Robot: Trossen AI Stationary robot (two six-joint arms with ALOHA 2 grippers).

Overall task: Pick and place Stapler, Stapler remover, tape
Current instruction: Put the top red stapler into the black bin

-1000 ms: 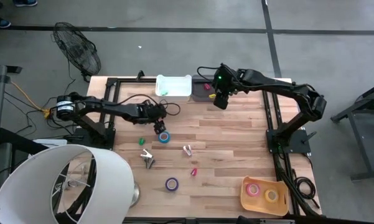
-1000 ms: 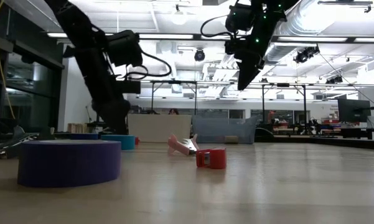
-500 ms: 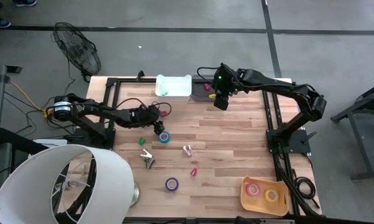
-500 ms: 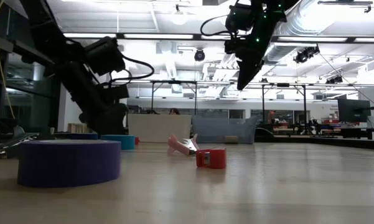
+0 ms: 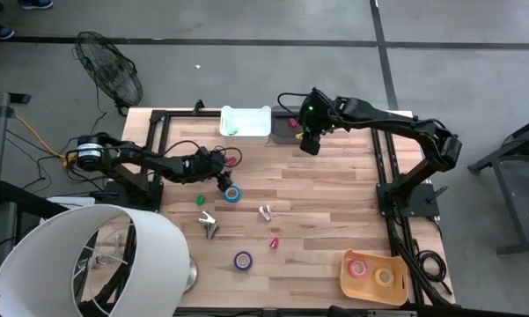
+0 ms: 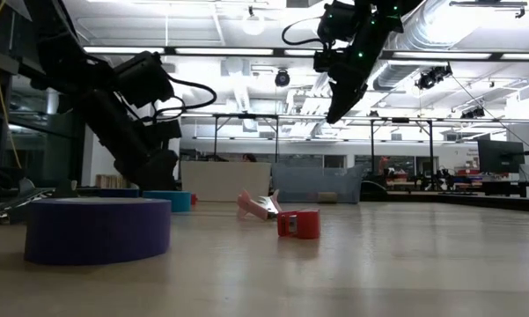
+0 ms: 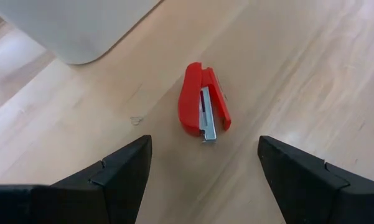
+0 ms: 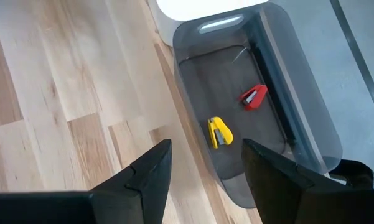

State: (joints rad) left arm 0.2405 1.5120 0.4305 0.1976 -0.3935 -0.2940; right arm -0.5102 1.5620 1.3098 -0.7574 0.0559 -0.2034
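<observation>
A red stapler (image 7: 202,109) (image 5: 235,159) lies on its side on the wooden table, just short of the white bin (image 5: 246,121). My left gripper (image 7: 202,163) (image 5: 224,175) is low and open, slanting down at the stapler from its near-left side, and its fingers stand short of it. Beside that gripper lies a blue tape roll (image 5: 232,195). A purple tape roll (image 5: 243,260) (image 6: 97,229) lies nearer the front edge. A metal stapler remover (image 5: 209,224) rests left of centre. My right gripper (image 8: 202,163) (image 5: 308,145) hangs open, high above the dark bin (image 8: 249,112).
The dark bin holds a yellow stapler (image 8: 219,132) and a red one (image 8: 254,96). A small green piece (image 5: 200,201), a pink-white piece (image 5: 265,212) and a red piece (image 5: 274,242) lie mid-table. An orange tray (image 5: 396,291) with tape rolls sits at the near right corner.
My left gripper has sunk toward the table and tipped, its arm folding lower, then held still over the last half second. Its fingers have stayed open. Nothing on the table has moved.
</observation>
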